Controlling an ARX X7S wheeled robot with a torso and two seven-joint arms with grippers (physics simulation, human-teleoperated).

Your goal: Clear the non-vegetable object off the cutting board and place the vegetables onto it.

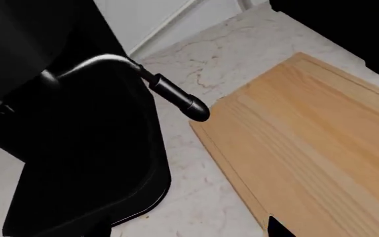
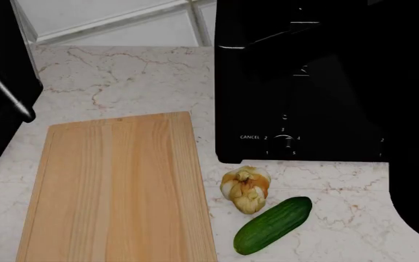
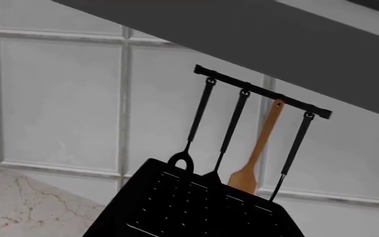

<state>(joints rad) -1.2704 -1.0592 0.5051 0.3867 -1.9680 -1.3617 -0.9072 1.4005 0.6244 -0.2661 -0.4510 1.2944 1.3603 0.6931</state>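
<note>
While board [image 2: 115,191] lies bare on marble counter [image 2: 122,82], cucumber [image 2: 273,225] lies at its 3 o'clock, long axis pointing 2 o'clock, garlic [image 2: 246,188] touching. Toaster [image 2: 297,82] behind. Left gripper open; right unseen, state unknown.

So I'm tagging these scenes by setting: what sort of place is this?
Most likely a simulated kitchen counter: a marble-look countertop holds a wooden cutting board and a black toaster with a CANCEL dial, and a utensil rail hangs on the tiled wall.
</note>
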